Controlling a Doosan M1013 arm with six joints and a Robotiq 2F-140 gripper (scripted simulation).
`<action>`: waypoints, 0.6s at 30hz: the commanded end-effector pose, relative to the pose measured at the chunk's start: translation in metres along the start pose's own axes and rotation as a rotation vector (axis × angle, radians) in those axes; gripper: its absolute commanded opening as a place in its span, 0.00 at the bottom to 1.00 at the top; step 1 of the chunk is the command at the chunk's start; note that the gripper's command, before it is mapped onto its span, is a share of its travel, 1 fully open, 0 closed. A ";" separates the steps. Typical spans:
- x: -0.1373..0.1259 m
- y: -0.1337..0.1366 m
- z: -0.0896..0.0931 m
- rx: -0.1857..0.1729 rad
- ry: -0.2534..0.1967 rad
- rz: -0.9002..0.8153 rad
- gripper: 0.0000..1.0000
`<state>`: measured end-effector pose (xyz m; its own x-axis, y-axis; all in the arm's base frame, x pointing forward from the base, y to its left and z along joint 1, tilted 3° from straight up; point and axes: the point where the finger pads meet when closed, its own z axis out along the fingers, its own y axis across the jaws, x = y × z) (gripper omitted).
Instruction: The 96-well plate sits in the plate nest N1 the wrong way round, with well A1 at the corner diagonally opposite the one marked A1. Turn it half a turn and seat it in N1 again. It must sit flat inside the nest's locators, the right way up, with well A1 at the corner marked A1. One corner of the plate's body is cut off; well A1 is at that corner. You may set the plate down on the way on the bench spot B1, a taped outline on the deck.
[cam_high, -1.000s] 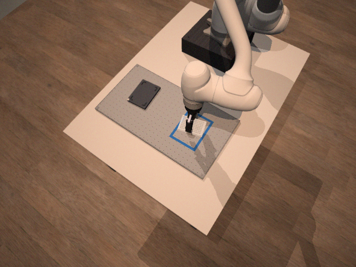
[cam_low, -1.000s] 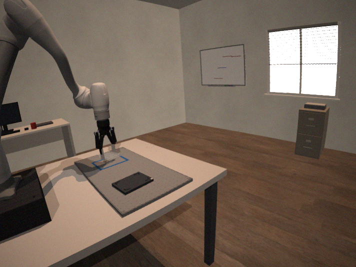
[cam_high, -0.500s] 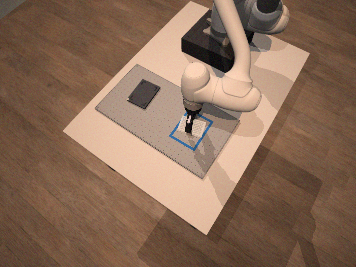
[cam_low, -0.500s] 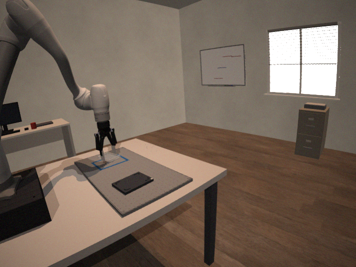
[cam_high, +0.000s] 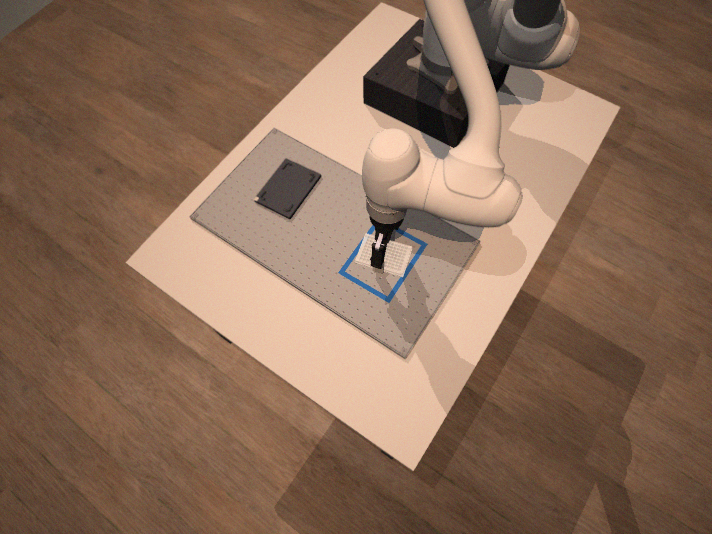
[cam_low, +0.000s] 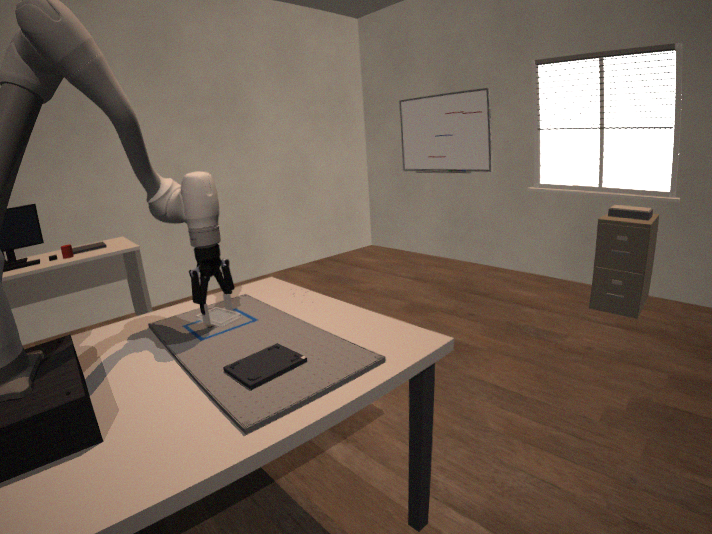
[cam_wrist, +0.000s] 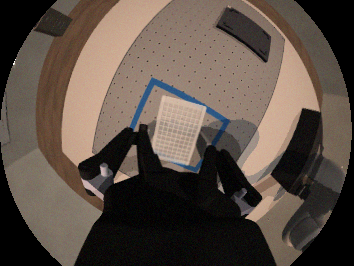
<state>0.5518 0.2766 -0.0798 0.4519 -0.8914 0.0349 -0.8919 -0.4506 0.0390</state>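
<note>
The white 96-well plate (cam_high: 386, 256) is inside the blue taped outline B1 on the grey deck, at or just above the surface. My gripper (cam_high: 377, 252) is shut on the plate across its short width, pointing straight down. In the wrist view the plate (cam_wrist: 178, 128) shows between the two fingers, within the blue outline. In the exterior view the gripper (cam_low: 211, 310) holds the plate (cam_low: 219, 315) low over the outline. The dark plate nest N1 (cam_high: 287, 187) stands empty at the far left of the deck; it also shows in the wrist view (cam_wrist: 245, 32). I cannot make out the plate's cut corner.
The perforated grey deck (cam_high: 333, 235) lies on a pale table. The arm's dark base block (cam_high: 419, 91) stands at the table's back. The arm's elbow hangs over the deck's right part.
</note>
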 end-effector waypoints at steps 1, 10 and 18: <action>0.000 0.000 0.002 0.000 0.000 0.000 0.00; 0.000 0.000 0.007 0.000 0.000 0.000 0.00; 0.000 0.000 0.012 0.000 0.000 0.000 0.00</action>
<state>0.5516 0.2761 -0.0904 0.4519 -0.8914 0.0349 -0.8919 -0.4506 0.0390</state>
